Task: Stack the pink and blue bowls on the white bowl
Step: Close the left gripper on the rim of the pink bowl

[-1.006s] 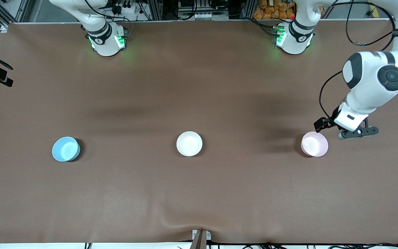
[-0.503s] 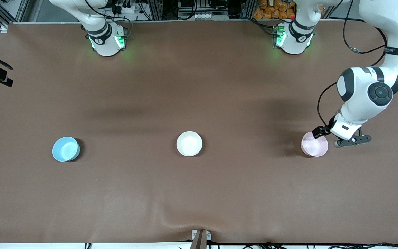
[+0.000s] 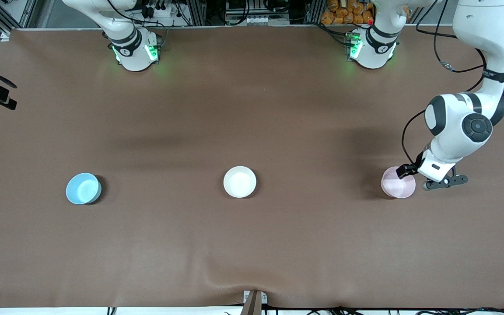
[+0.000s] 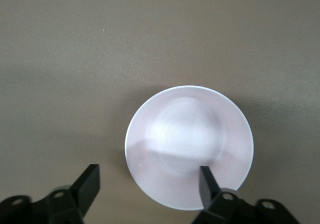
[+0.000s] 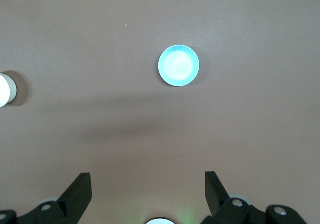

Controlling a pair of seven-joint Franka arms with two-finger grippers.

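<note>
Left arm low, right arm waiting.
I see my left gripper spread wide; right gripper high, open too.

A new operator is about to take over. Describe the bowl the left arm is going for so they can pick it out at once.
Three small bowls sit in a row across the brown table. The one meant is the pink bowl at the left arm's end of that row, with the open left gripper straddling its rim. It is the only pale pink one: the white bowl is in the middle, the blue bowl at the right arm's end.
</note>
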